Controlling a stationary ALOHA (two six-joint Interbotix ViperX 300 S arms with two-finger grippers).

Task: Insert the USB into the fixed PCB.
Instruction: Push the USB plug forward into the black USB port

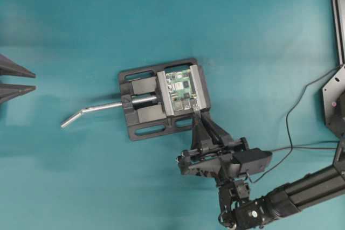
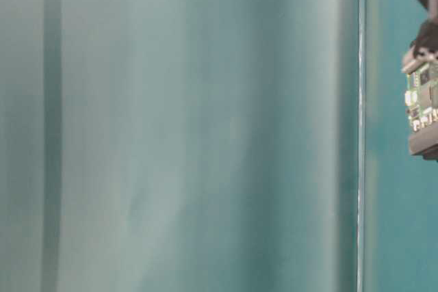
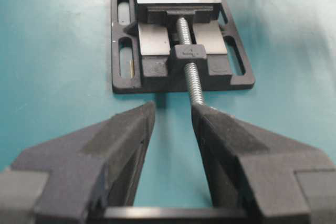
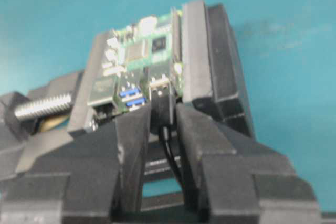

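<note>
surface: plain teal tabletop [image 1: 81,176] | right gripper [image 4: 163,116] clamped on the USB [image 4: 160,98], plug tip at the fixed PCB [image 4: 144,51] just ahead of its fingers | left gripper [image 3: 173,116] half open, nothing held, black vise [image 3: 131,77] ahead of it

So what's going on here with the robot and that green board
The right gripper holds the USB plug, its tip right at a port on the edge of the fixed PCB, which sits clamped in a black vise. Whether it is fully seated is unclear. The left gripper is open, empty, and away from the vise.
</note>
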